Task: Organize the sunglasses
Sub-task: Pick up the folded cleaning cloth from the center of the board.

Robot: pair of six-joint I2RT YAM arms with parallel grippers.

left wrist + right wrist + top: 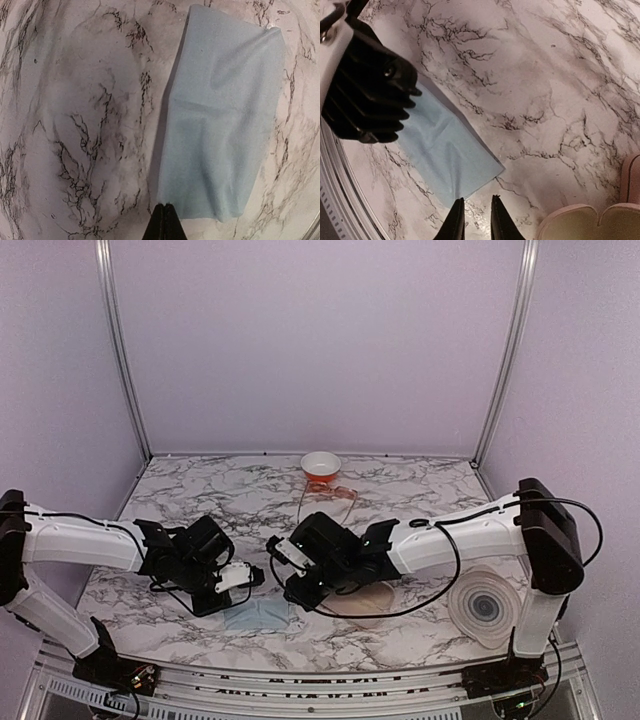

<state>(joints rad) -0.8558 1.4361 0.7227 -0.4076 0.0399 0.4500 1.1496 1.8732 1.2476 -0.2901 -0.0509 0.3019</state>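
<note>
1. Marble table (200,490): I have both arms low over its near centre, one at each side of the light blue cloth (220,115), which lies flat.
2. Pink case (372,602): it sits open just right of the cloth, probably staged to receive a pair.
3. Right gripper (476,220): the fingers stand a narrow slit apart with nothing between them, tips just off the cloth's corner.
4. Left gripper (164,225): it is pressed closed, apparently pinching the cloth's edge.
5. Sunglasses (344,492): the orange-tinted pair lies far back beside the white bowl (320,462), well apart from both grippers. I cannot locate the pale pair.
</note>
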